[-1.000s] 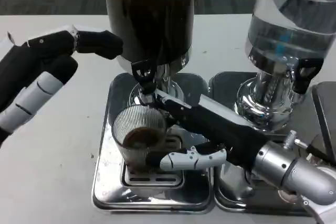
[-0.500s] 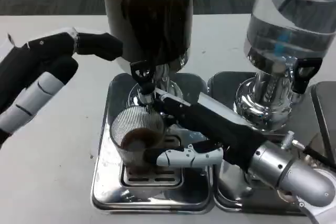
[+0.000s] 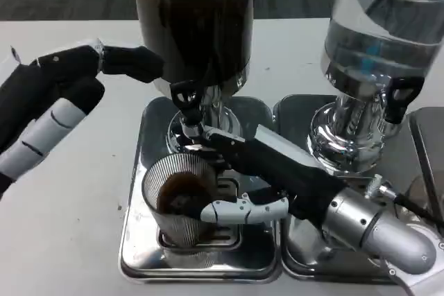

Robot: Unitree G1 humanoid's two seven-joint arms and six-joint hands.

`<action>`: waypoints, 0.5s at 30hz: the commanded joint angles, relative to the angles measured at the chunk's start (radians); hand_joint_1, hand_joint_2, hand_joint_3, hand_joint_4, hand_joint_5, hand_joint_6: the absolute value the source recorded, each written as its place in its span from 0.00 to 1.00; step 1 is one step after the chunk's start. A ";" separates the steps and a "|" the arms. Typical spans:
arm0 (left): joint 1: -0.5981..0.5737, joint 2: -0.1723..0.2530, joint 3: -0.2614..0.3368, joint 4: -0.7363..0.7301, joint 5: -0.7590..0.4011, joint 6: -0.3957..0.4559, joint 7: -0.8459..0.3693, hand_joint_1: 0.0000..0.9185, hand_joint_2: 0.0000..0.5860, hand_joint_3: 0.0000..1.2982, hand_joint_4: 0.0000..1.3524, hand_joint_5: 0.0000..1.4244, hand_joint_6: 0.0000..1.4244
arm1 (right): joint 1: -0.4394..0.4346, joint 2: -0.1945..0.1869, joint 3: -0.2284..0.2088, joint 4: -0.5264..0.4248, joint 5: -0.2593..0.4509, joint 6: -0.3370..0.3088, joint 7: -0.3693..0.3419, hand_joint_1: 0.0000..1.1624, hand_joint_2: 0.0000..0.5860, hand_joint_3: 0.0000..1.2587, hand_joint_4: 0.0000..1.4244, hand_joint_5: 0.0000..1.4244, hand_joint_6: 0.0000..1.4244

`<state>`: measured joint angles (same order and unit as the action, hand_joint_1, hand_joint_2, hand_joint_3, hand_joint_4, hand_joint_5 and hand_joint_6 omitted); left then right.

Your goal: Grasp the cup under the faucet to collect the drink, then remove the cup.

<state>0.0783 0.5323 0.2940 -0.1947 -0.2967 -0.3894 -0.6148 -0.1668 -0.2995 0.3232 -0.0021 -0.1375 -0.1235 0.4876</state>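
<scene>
Right hand grips the cup, drink inside. Left hand hovers spread. Next: pull it clear of the faucet, level.

1. Cup: clear, fine vertical ribbing, dark brown drink inside.
2. Dark dispenser behind the cup: brown-black tank, shiny chrome base, black faucet.
3. Clear dispenser right of the cup: see-through tank, bluish patch inside, chrome base, black tap.
4. Drip tray under the cup: mirror silver.
5. Right hand: black, white fingers.
6. Left hand: black with white segments.
7. Bench: white.
</scene>
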 commanded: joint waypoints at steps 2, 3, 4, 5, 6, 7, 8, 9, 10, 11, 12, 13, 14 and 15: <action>0.011 0.000 0.005 -0.012 0.020 0.000 0.017 0.00 0.35 0.34 0.30 0.26 0.15 | 0.012 0.001 0.014 -0.006 -0.009 -0.002 0.007 0.50 0.30 0.08 0.01 0.10 0.18; 0.011 0.000 0.006 -0.012 0.021 0.000 0.017 0.00 0.35 0.34 0.30 0.26 0.15 | 0.015 0.005 0.011 -0.005 -0.007 -0.010 0.000 0.50 0.30 0.07 0.00 0.09 0.17; 0.011 -0.001 0.006 -0.012 0.021 0.000 0.018 0.00 0.35 0.34 0.30 0.26 0.15 | 0.018 0.009 0.007 -0.006 -0.003 -0.013 -0.004 0.49 0.31 0.04 0.00 0.06 0.15; 0.011 -0.002 0.006 -0.012 0.023 -0.001 0.019 0.00 0.35 0.34 0.30 0.26 0.15 | 0.019 0.011 0.004 -0.005 0.000 -0.018 -0.006 0.49 0.31 0.02 0.00 0.05 0.15; 0.012 -0.002 0.005 -0.012 0.024 -0.001 0.020 0.00 0.35 0.34 0.30 0.26 0.15 | 0.024 0.014 0.000 -0.008 0.001 -0.018 -0.014 0.49 0.31 0.02 0.00 0.05 0.14; 0.012 -0.003 0.005 -0.013 0.024 -0.001 0.022 0.00 0.35 0.34 0.30 0.26 0.15 | 0.027 0.016 -0.004 -0.009 0.002 -0.018 -0.018 0.49 0.31 0.02 0.00 0.04 0.14; 0.012 -0.003 0.005 -0.013 0.025 0.000 0.023 0.00 0.35 0.34 0.30 0.26 0.15 | 0.024 0.013 -0.002 -0.008 0.000 -0.020 -0.013 0.49 0.31 0.02 0.00 0.04 0.14; 0.013 -0.004 0.005 -0.013 0.025 0.000 0.023 0.00 0.35 0.34 0.30 0.26 0.15 | 0.026 0.014 -0.005 -0.007 0.002 -0.020 -0.013 0.49 0.31 0.02 0.00 0.04 0.14; 0.013 -0.005 0.006 -0.014 0.026 0.000 0.025 0.00 0.34 0.34 0.30 0.26 0.15 | 0.021 0.011 -0.003 -0.004 0.003 -0.019 -0.004 0.49 0.31 0.02 0.00 0.04 0.14; 0.014 -0.005 0.006 -0.014 0.027 0.000 0.026 0.00 0.34 0.34 0.30 0.26 0.15 | 0.018 0.008 -0.001 -0.002 0.003 -0.018 0.002 0.49 0.31 0.02 0.00 0.03 0.14; 0.014 -0.006 0.005 -0.013 0.028 0.000 0.027 0.00 0.34 0.34 0.30 0.26 0.15 | 0.020 0.010 -0.004 -0.001 0.006 -0.020 0.000 0.49 0.31 0.02 0.00 0.03 0.14; 0.015 -0.006 0.005 -0.013 0.028 0.000 0.028 0.00 0.34 0.34 0.30 0.26 0.15 | 0.020 0.010 -0.004 -0.001 0.008 -0.021 0.002 0.49 0.31 0.02 0.00 0.03 0.14; 0.015 -0.006 0.004 -0.012 0.028 0.000 0.028 0.00 0.34 0.34 0.30 0.26 0.15 | 0.023 0.012 -0.007 0.001 0.013 -0.028 0.000 0.49 0.31 0.02 0.00 0.02 0.13; 0.014 -0.005 0.004 -0.012 0.028 0.000 0.028 0.00 0.34 0.34 0.30 0.26 0.15 | 0.022 0.010 -0.006 -0.001 0.012 -0.025 0.000 0.49 0.31 0.02 0.00 0.02 0.13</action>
<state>0.0824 0.5319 0.2946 -0.1955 -0.2708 -0.3894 -0.5978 -0.1487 -0.2874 0.3211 -0.0042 -0.1356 -0.1272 0.4763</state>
